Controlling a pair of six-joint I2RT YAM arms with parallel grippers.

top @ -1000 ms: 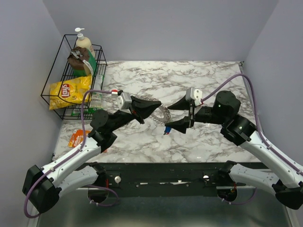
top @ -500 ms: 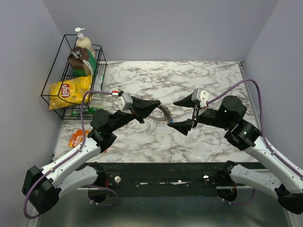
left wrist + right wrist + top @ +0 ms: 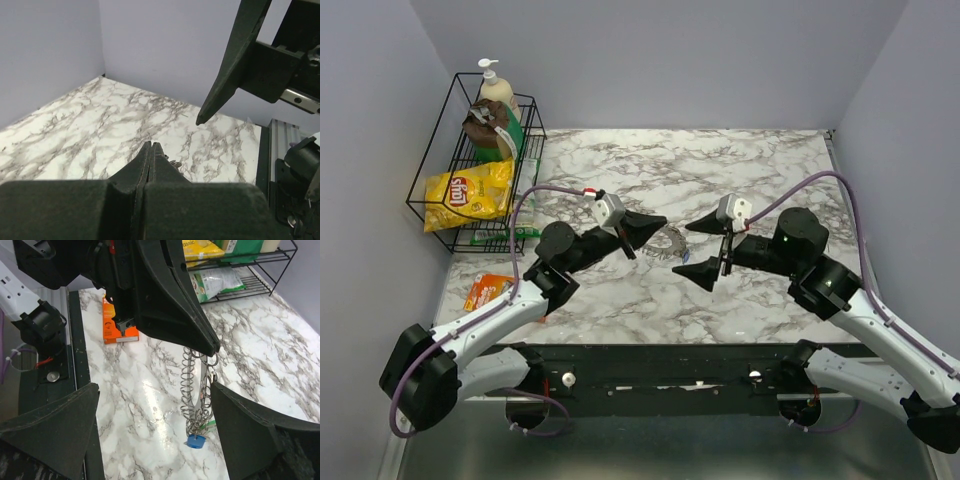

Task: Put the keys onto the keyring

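Observation:
The keyring (image 3: 196,390), a wire ring strung with many small silver rings, hangs from the tip of my left gripper (image 3: 212,347), which is shut on its top. A blue-headed key (image 3: 196,441) and a green one (image 3: 212,423) dangle at the ring's bottom, well above the marble. My right gripper (image 3: 156,387) is wide open, one finger on each side of the hanging ring, touching nothing. From above, the keyring (image 3: 672,243) lies between the left gripper (image 3: 658,220) and the right gripper (image 3: 696,248). In the left wrist view the closed fingertips (image 3: 151,146) hide most of the ring (image 3: 176,164).
A black wire rack (image 3: 438,215) at the far left holds a yellow chip bag (image 3: 468,193) and a pump bottle (image 3: 496,90). An orange packet (image 3: 485,291) lies on the marble table (image 3: 760,170) near the left front edge.
My left arm has carried the keyring to the right and a little forward. The right gripper's jaws have spread wider and now straddle the hanging ring.

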